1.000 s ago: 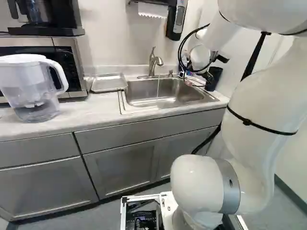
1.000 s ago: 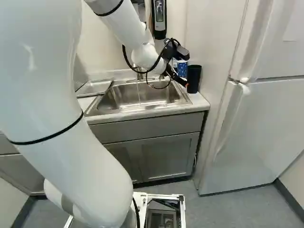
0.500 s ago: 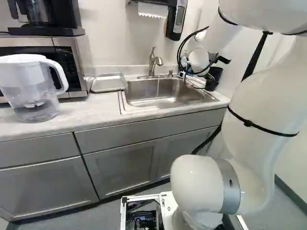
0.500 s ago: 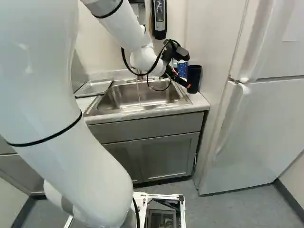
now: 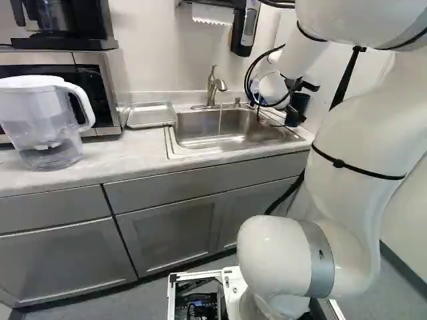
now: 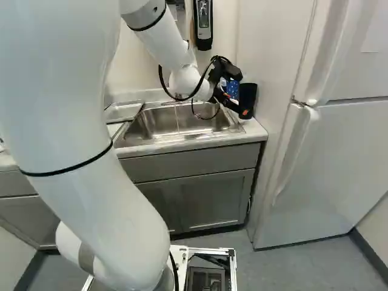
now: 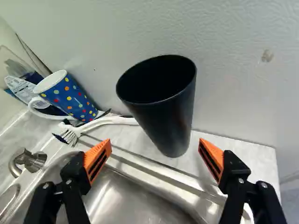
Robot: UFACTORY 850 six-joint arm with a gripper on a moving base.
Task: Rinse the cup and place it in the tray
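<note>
Lowered slightly toward the black cup [image 7: 161, 112] since the earlier frame, the gripper [image 7: 155, 142] is held above the counter [image 6: 257, 131], its fingers [image 7: 97, 157] spread wide and nothing grasped. At ten o'clock from the sink [image 5: 200, 141] in the left base view, the tray [image 5: 152, 115] is set; by its raised rim, a carelessly released cup could be tipped. Near twelve, water [image 5: 220, 121] is run from the faucet [image 5: 212, 90]; wet pads could be made slippery. By the cable [image 6: 161, 79] looped from the arm [image 6: 66, 139], the faucet could be snagged. At ten o'clock from the gripper, the spotted mug [image 7: 70, 95] might be knocked by a finger swung wide. Beside it, a brush [image 7: 103, 122], its handle reaching near the cup's foot, could be dragged along. Ahead at twelve, the cup is stood on the counter by the wall [image 7: 233, 88], ungripped; if pushed off-center, it may be toppled or jammed.
</note>
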